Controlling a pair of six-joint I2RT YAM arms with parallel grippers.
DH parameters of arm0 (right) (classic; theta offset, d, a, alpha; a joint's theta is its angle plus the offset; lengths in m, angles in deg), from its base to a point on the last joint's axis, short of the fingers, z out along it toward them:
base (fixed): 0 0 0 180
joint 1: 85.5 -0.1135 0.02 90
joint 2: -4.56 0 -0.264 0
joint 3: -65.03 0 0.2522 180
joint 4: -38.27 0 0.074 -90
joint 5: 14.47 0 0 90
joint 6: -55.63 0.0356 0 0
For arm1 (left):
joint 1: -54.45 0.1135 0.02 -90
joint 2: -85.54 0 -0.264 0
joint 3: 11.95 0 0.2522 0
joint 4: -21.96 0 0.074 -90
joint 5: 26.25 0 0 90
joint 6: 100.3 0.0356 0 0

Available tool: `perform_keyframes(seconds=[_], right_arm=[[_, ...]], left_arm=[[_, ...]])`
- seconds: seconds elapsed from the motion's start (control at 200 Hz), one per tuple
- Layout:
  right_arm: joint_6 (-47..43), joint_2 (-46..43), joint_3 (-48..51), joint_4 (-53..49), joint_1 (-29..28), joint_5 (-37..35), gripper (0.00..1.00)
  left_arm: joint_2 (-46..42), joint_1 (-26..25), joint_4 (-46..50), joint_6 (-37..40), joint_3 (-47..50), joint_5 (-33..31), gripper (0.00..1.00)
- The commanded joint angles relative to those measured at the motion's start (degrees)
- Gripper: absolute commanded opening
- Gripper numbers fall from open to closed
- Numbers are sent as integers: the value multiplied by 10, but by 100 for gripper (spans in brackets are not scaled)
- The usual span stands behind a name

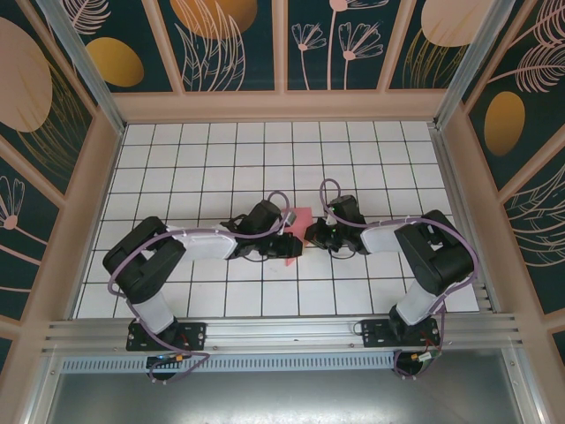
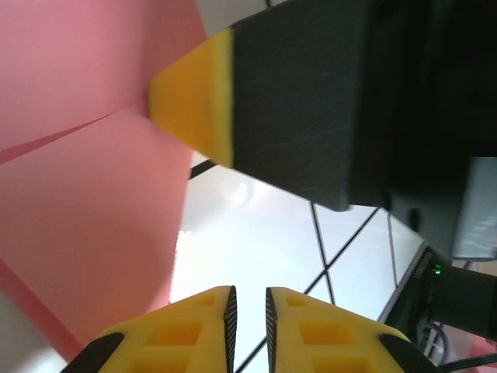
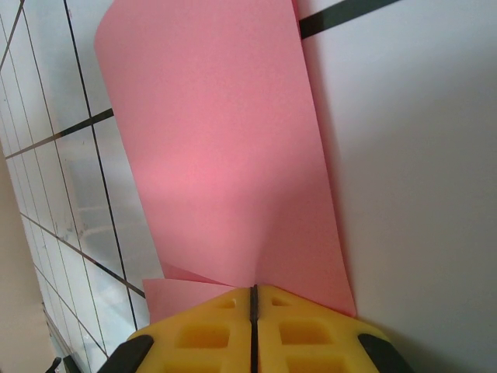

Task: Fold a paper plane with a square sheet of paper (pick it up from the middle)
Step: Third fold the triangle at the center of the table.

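The square sheet of paper (image 1: 298, 221) is salmon pink, folded, and partly raised off the white tiles at the middle of the table. My right gripper (image 3: 254, 289) is shut on it, the paper (image 3: 225, 155) creasing down into the closed jaw line, with a lower flap showing to the left. My left gripper (image 2: 248, 291) hovers at the left side of the paper (image 2: 85, 194). Its yellow fingers stand a narrow slit apart with only table showing between them. The right gripper's yellow-tipped finger (image 2: 194, 97) meets the sheet at a fold line. From above, both grippers (image 1: 287, 246) (image 1: 312, 235) meet at the paper.
The white grid table (image 1: 265, 159) stretches back to patterned walls on three sides. An aluminium rail (image 1: 282, 331) runs along the near edge by the arm bases. Open tiles lie behind and to both sides of the arms.
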Motion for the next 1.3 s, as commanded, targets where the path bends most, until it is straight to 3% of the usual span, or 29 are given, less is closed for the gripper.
perform_keyframes(seconds=[0.0, 0.245, 0.555, 0.696, 0.896, 1.291], right_arm=[[-7, 7, 5, -47, -3, -44, 11], [-12, -2, 1, -53, -2, -43, 11], [-20, -65, -27, -59, -6, -37, 13], [-14, -89, -23, -35, -33, -25, 9], [22, -76, 10, 26, -68, -34, 6], [18, -6, 35, 54, -56, -48, 5]], left_arm=[[18, -1, 22, 12, -5, -20, 19], [45, -1, 78, 39, 0, -86, 13], [33, -1, 75, 44, 47, -97, 7], [29, -1, 71, 47, 45, -96, 6], [27, -1, 73, 51, 42, -99, 5], [28, -1, 84, 60, 38, -107, 3]])
